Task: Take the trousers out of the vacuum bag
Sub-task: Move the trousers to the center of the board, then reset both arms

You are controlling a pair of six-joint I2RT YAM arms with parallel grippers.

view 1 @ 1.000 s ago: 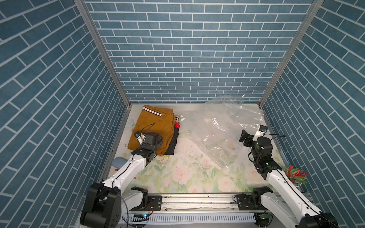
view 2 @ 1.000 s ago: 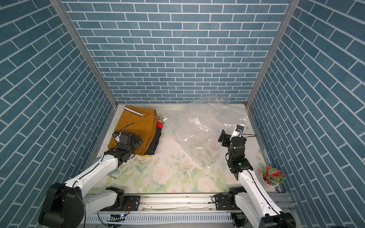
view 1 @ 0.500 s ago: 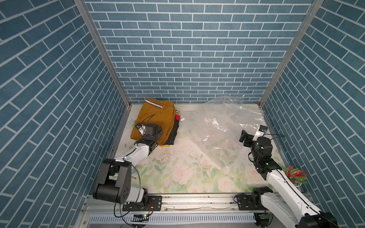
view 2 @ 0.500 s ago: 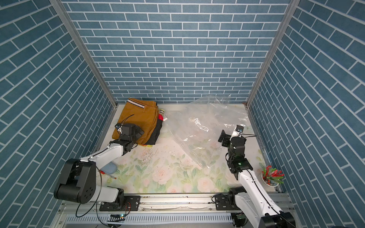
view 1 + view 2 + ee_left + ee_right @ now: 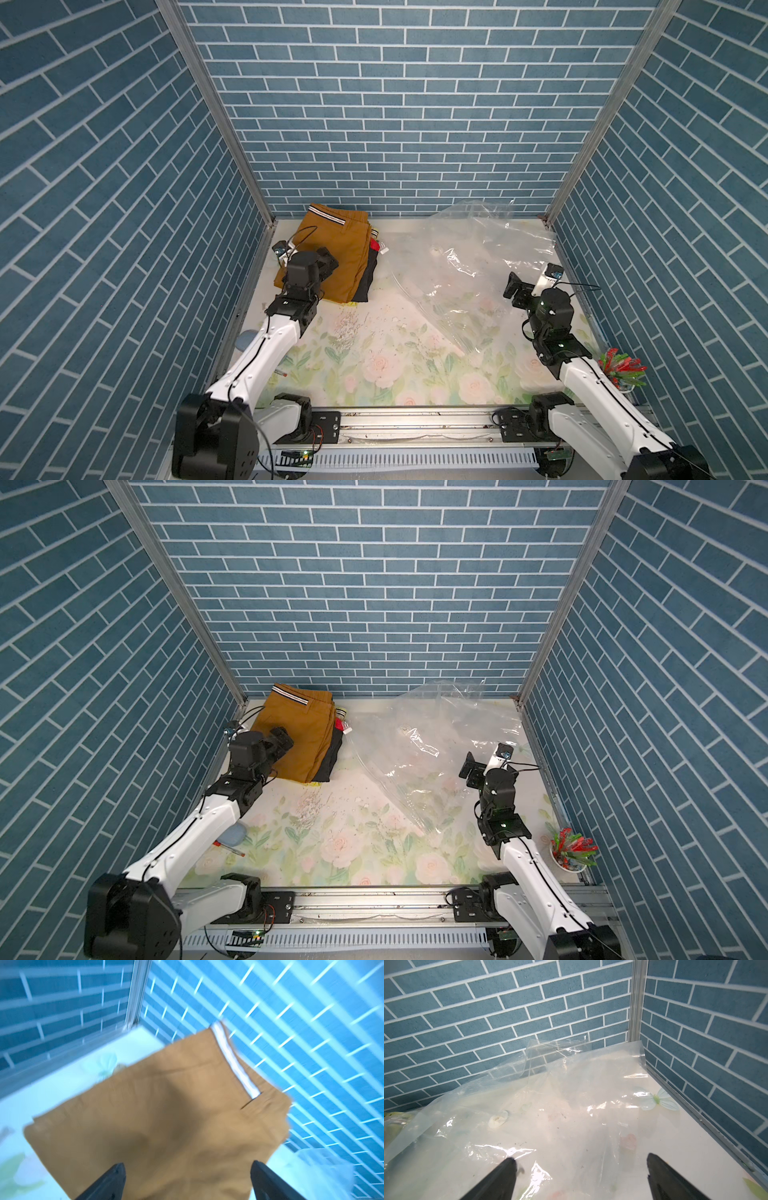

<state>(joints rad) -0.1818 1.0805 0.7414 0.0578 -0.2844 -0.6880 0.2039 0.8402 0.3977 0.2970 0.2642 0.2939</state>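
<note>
While both grippers gape empty, blue brick walls point(image 5: 395, 104) enclose the floral tabletop point(image 5: 374, 365), seemingly crumb-strewn.

No writing can be read anywhere. A small white tag point(image 5: 383, 250) beside the trousers point(image 5: 332, 253) may carry print, but it is too small to tell.

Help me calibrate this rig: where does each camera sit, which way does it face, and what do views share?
Top views: high above the front rail, looking down at the floral table; both arms, left tool, right tool.
Left wrist: on the left arm, over the trousers; its open fingertips show.
Right wrist: on the right arm, over the vacuum bag; its open fingertips show.
Shared: top and left wrist views show the trousers.
</note>
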